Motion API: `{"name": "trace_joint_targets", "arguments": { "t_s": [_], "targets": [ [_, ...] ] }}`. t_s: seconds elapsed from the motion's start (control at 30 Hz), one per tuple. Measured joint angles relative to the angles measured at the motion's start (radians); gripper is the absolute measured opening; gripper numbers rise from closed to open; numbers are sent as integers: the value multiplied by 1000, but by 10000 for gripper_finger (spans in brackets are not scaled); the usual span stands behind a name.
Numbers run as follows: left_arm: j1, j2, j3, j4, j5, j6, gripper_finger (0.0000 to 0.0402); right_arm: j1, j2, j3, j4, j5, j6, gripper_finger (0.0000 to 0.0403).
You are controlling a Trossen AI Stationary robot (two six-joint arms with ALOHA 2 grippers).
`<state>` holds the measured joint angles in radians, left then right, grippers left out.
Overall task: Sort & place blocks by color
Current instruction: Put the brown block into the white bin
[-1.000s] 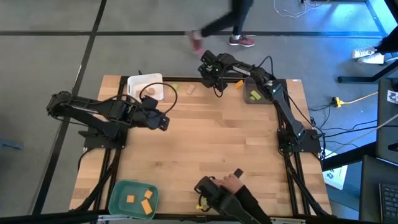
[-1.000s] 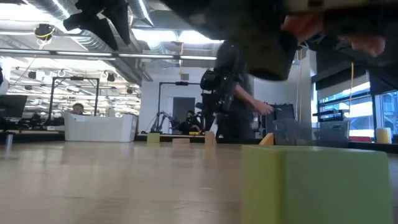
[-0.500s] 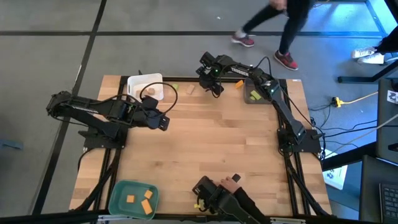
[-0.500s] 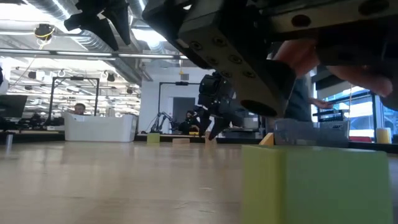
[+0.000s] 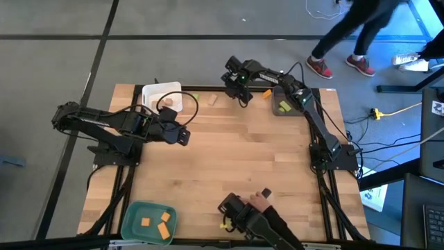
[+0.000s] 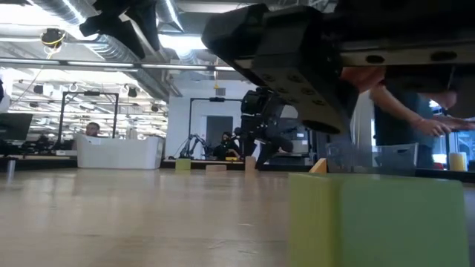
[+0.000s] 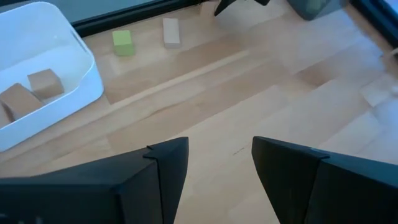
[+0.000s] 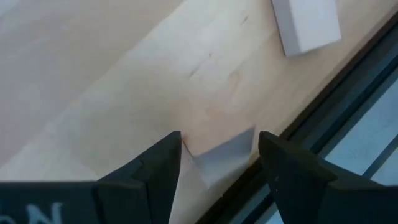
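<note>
My right gripper (image 5: 240, 92) reaches down at the table's far edge. Its open fingers stand on either side of a pale tan block (image 8: 222, 157), which stands upright on the table (image 6: 250, 163). A second tan block (image 5: 212, 99) and a green block (image 5: 195, 97) lie nearby, and an orange block (image 5: 266, 93) lies by the grey tray. My left gripper (image 7: 219, 168) hangs open above the table, near the white tray (image 5: 154, 91), with nothing between its fingers. That tray holds tan blocks (image 7: 45, 82). My right gripper comes at the pale tan block from above, slanting down, one finger (image 8: 163, 163) beside each of two opposite sides. The gaps are very narrow, and I cannot tell whether the fingers touch it. The block stands upright on the table.
The grey tray (image 5: 279, 111) at the far right holds a green block. A teal tray (image 5: 132, 221) at the near left holds orange blocks. At the near edge a person's hand with a dark tool (image 5: 244, 212) is over a green block (image 6: 378, 215). A person walks beyond the far edge.
The person beyond the far edge has walked toward the right. The hand with the dark tool at the near edge has shifted a little. My arms have stayed almost where they were.
</note>
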<state>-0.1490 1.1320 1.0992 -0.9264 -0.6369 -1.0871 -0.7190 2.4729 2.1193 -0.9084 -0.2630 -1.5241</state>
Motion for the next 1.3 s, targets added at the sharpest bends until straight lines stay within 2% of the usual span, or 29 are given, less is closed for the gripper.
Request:
{"name": "trace_joint_targets", "arguments": {
  "t_s": [0.2, 0.67, 1.03, 1.3],
  "targets": [
    [0, 0, 0, 4, 0, 0, 172, -10, 0, 0, -2, -5, -31, 206],
    [0, 0, 0, 50, 0, 0, 172, -11, 28, -2, 12, -155, -29, 184],
    [0, 0, 0, 63, 0, 0, 172, -10, 31, -2, 10, -157, 57, 181],
    [0, 0, 0, 63, 0, 0, 172, -8, 6, -5, 2, -137, 127, 138]
  ]
}}
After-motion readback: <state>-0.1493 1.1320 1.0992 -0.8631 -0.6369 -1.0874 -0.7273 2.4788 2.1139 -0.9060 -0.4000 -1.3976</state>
